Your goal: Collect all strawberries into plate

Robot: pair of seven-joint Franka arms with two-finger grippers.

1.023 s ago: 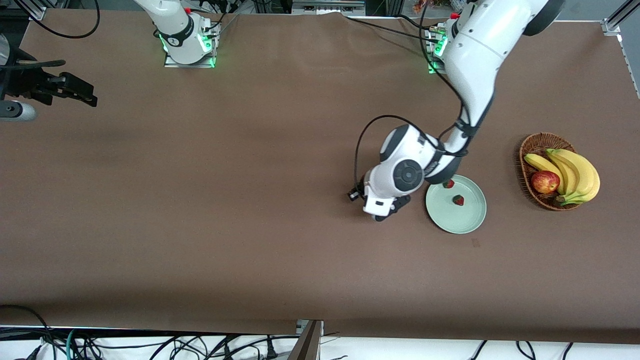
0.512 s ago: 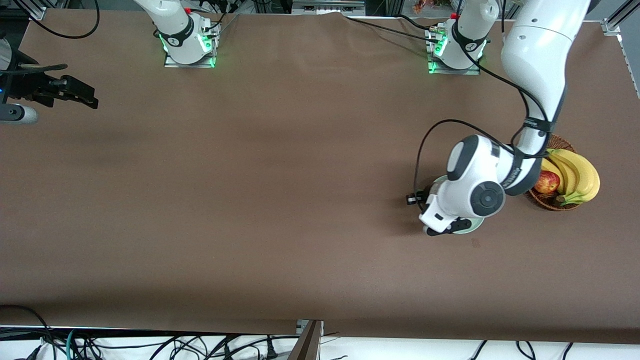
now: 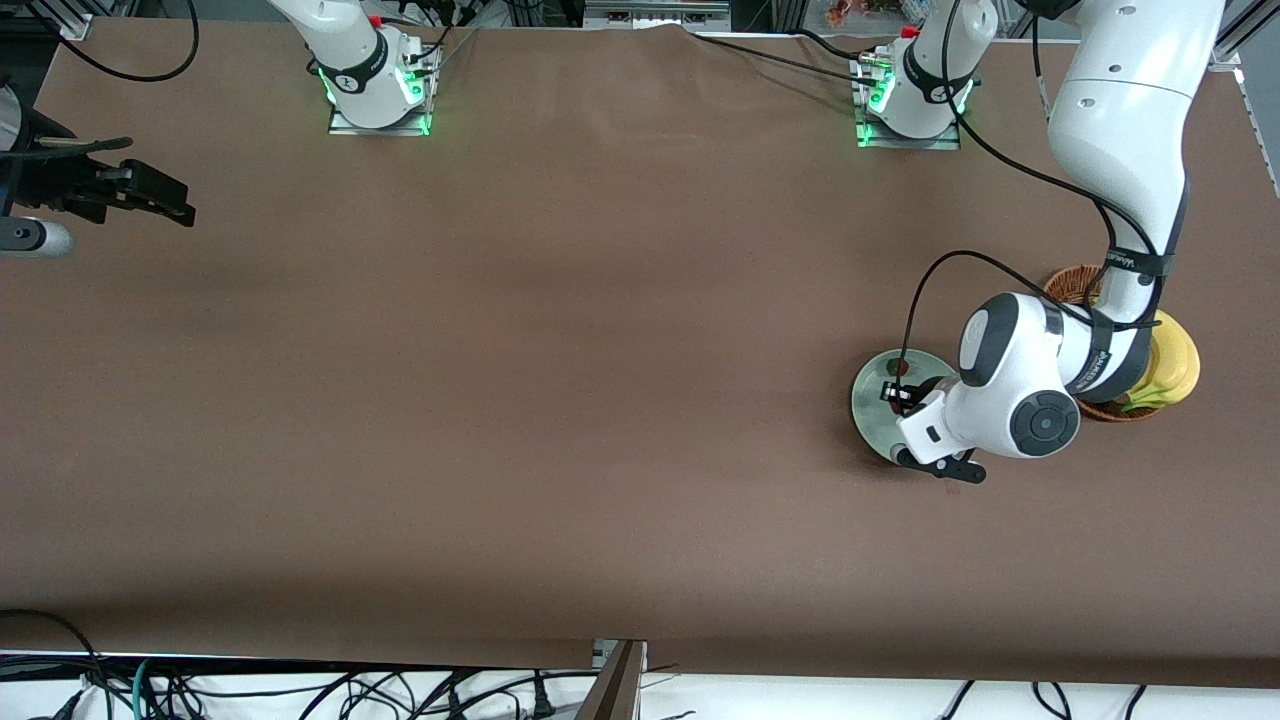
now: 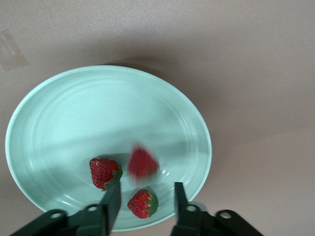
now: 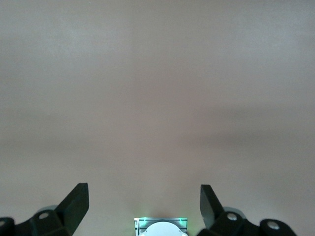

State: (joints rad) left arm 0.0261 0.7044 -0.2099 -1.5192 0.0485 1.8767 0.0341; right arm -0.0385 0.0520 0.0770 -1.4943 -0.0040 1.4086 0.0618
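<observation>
Left arm is doing the drop step over the plate point(image 4: 44, 118). Left gripper point(image 4: 143, 196) is hanging with fingers parted, nothing gripped. Three strawberries point(image 4: 104, 172) are lying in the plate; one, blurred, is just past the fingertips point(image 4: 113, 194). Next: retract clear. Right gripper point(image 5: 143, 199) is waiting wide open over bare table.

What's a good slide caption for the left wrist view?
Open left end effector above the mint plate, third strawberry dropping blurred beside two resting strawberries.
</observation>
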